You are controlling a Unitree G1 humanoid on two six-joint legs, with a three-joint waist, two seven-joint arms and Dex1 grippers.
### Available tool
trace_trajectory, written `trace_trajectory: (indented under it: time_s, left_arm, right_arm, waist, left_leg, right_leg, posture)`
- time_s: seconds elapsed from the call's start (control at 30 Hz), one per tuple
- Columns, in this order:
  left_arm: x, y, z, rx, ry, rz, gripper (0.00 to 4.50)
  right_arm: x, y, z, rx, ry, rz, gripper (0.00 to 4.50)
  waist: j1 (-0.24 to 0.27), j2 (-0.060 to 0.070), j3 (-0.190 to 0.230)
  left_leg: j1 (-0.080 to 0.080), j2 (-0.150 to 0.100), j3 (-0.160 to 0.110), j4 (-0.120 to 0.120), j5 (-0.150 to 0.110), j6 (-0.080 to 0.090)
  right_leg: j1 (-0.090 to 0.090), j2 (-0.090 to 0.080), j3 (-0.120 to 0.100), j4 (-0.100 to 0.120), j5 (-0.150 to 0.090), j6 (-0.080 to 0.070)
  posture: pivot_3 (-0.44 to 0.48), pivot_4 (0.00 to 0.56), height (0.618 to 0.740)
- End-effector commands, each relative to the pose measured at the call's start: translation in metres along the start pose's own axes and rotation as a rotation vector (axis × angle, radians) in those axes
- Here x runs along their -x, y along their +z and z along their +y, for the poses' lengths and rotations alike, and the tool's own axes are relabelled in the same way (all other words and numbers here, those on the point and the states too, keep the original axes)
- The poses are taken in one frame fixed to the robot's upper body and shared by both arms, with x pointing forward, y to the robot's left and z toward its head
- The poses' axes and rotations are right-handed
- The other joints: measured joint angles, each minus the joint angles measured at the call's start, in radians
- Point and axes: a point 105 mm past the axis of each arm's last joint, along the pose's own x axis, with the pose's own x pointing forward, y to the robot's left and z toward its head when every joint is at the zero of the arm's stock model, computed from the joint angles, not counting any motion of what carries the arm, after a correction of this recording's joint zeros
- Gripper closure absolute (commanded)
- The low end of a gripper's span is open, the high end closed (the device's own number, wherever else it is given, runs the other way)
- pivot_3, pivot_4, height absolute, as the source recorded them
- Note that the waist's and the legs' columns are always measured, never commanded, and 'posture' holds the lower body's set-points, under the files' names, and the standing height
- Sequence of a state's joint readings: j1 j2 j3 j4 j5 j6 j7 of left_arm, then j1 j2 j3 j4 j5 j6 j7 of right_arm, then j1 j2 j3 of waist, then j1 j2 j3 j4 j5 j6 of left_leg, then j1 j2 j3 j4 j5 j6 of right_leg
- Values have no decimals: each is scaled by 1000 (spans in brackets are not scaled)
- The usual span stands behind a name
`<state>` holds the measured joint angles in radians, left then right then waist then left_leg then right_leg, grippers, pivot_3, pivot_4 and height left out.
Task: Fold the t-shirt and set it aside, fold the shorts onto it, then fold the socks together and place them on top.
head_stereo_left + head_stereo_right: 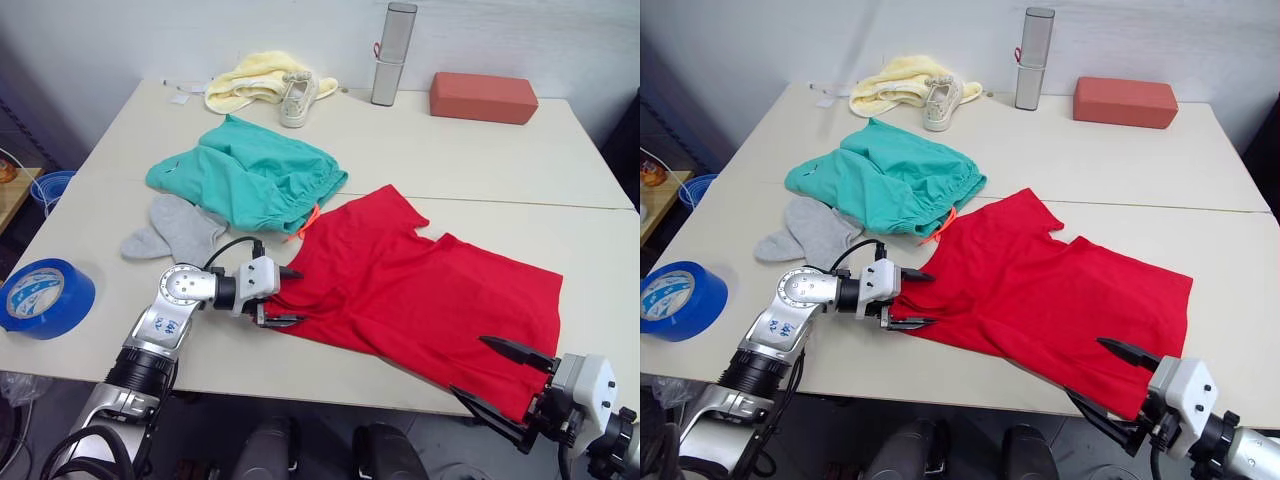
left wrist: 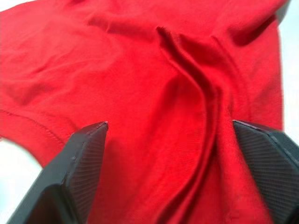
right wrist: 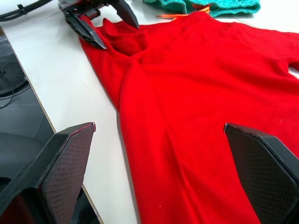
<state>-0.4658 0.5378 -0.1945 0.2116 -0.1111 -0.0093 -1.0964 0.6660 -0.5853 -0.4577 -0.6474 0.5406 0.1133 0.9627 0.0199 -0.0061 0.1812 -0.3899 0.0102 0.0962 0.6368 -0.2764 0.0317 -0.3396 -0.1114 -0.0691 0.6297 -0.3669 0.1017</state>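
T-shirt: the bright red short-sleeved cotton t-shirt (image 1: 420, 295) lies spread flat on the pale table (image 1: 480, 150).
Left gripper: the left gripper (image 1: 285, 296) sits at the t-shirt's left edge, jaws spread around a bunched ridge of red cloth.
Right gripper: the right gripper (image 1: 500, 382) hangs at the t-shirt's near right corner, jaws spread wide.
Shorts: the teal-green fabric shorts (image 1: 250, 175) lie just beyond the t-shirt's left side.
Socks: the light grey knit socks (image 1: 175, 232) lie left of the t-shirt, touching the shorts.

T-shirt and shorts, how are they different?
The t-shirt is red and spread almost flat at the table's near edge; the shorts are teal and bunched up farther back. The t-shirt is bigger than the shorts. The open left tool straddles the t-shirt's edge; neither tool touches the shorts. Both are soft clothes, not yet folded.
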Motion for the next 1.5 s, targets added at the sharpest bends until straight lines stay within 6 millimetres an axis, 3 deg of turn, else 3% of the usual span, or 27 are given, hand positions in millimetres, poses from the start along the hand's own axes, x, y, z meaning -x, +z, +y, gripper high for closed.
trace_trajectory:
  time_s: [0.03,0.33,0.6,0.7,0.93,1.17,1.27,1.5]
  left_arm:
    - [-1,6,5,0,4,-14,1601]
    - [9,8,0,114,-48,-21,4478]
    - [20,18,2,203,-76,-85,4478]
    - [19,17,4,222,-67,-78,3840]
    - [20,23,-2,153,-120,-87,1684]
    - [13,18,10,179,-67,-69,1684]
    - [10,16,11,198,-65,-58,2259]
    - [7,8,11,152,-88,-7,4461]
  right_arm:
    - [-3,7,4,18,22,-18,0]
    - [-1,3,5,7,21,-14,0]
    - [6,-13,3,-9,24,0,0]
    - [8,-18,4,-10,28,3,0]
    - [15,-28,8,-17,31,12,0]
    - [16,-31,8,-17,36,10,0]
    - [15,-30,8,-16,38,7,0]
    - [12,-27,7,-9,29,-2,0]
  waist:
    - [0,0,0]
    - [0,0,0]
    - [-1,0,0]
    - [0,0,0]
    - [-1,0,0]
    - [0,0,0]
    - [0,-1,0]
    - [0,-1,0]
  left_leg:
    - [0,0,0,0,0,0]
    - [0,0,0,0,0,0]
    - [0,0,0,0,0,0]
    - [0,0,0,0,0,0]
    - [0,0,0,0,0,0]
    - [0,0,0,0,0,0]
    - [0,0,0,0,0,0]
    - [0,0,0,0,0,0]
  right_leg:
    - [0,0,0,0,0,0]
    - [0,0,0,0,0,0]
    - [0,0,0,0,0,0]
    - [0,0,0,0,0,0]
    - [0,0,0,0,0,0]
    - [0,0,0,0,0,0]
    - [0,0,0,0,0,0]
    - [0,0,0,0,0,0]
  posture:
    - [0,150,740]
    - [0,150,740]
    - [0,150,740]
    - [0,150,740]
    - [0,150,740]
    - [0,150,740]
    - [0,150,740]
    - [0,150,740]
